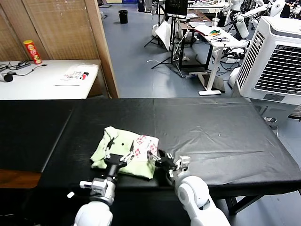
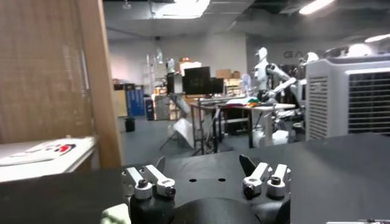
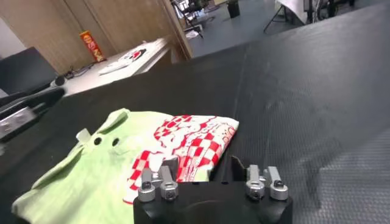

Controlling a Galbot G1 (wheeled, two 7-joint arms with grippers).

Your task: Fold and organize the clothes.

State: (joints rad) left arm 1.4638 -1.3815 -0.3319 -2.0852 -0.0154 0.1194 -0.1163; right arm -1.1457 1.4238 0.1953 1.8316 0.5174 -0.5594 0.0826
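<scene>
The T-shirt [image 1: 123, 151] lies folded into a small bundle near the near edge of the black counter [image 1: 211, 136], its red-and-white checked print [image 1: 143, 147] facing up on the right part. The left hand [image 1: 116, 159] sits over the shirt's near edge, fingers spread and holding nothing. The right hand [image 1: 155, 158] sits at the shirt's near right corner by the print, jaws apart, partly spread and gripping no cloth.
</scene>
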